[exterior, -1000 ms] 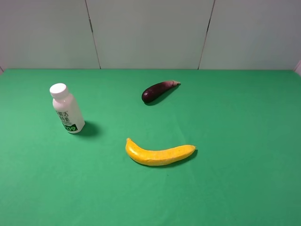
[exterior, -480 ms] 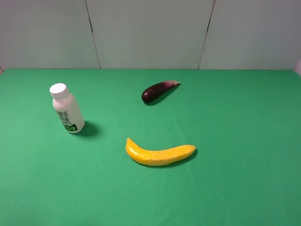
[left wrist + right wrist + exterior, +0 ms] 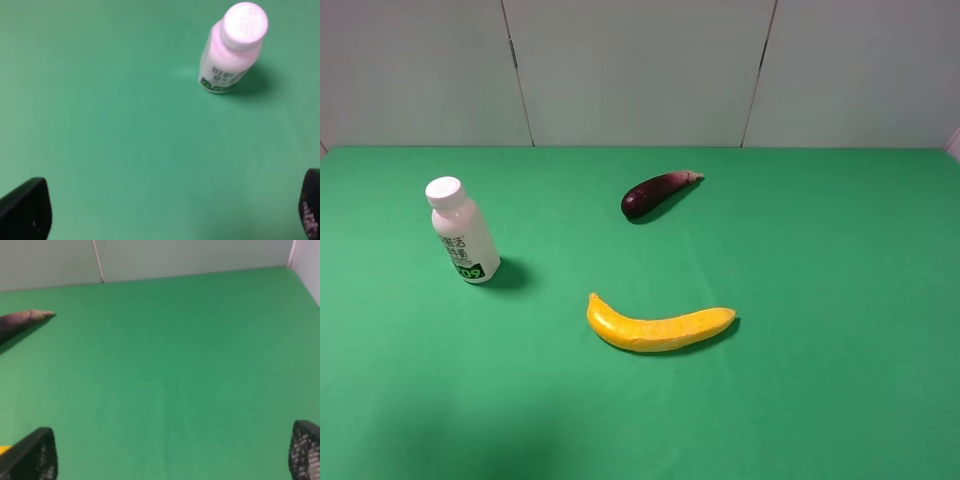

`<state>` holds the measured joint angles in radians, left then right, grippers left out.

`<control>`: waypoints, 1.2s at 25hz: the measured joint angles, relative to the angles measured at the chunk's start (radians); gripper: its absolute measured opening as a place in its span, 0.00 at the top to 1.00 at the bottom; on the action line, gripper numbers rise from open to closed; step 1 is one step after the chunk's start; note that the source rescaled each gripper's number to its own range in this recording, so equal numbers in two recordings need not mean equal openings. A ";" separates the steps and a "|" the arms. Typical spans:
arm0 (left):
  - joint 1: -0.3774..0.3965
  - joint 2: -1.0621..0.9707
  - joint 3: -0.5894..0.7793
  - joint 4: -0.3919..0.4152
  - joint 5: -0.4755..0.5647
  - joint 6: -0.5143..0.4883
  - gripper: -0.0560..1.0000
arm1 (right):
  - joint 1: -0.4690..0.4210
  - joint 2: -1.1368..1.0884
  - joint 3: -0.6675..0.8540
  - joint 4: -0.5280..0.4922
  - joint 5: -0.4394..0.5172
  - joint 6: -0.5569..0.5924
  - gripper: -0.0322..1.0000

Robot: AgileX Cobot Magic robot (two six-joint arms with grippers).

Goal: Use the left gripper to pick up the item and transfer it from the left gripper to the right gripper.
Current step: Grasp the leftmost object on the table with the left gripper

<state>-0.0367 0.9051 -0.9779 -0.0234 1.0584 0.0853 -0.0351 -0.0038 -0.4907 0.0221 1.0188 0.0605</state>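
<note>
The item, a small white bottle with a white cap, stands upright on the green table at the left. It also shows in the left wrist view, well ahead of my left gripper, whose black fingertips stand wide apart and empty. My right gripper is open and empty too, its fingertips over bare green cloth. Neither gripper shows in the exterior high view.
A dark purple eggplant lies at the back centre; its tip shows in the right wrist view. A yellow banana lies in the middle of the green table. A grey wall stands behind.
</note>
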 joint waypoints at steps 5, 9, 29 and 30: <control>-0.092 0.184 -0.117 0.002 -0.004 0.001 0.01 | 0.000 0.000 0.000 0.000 0.000 0.000 0.00; -0.146 0.321 -0.192 0.002 -0.004 -0.010 0.01 | 0.000 0.000 0.000 0.000 0.000 0.000 0.00; -0.187 0.764 -0.225 -0.050 -0.090 -0.049 0.01 | 0.000 0.000 0.000 0.000 0.000 0.000 0.00; -0.194 0.779 -0.225 -0.050 -0.098 -0.046 0.01 | 0.000 0.000 0.000 0.000 0.000 0.000 0.00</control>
<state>-0.2305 1.6840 -1.2028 -0.0734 0.9603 0.0392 -0.0351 -0.0038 -0.4907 0.0221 1.0188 0.0605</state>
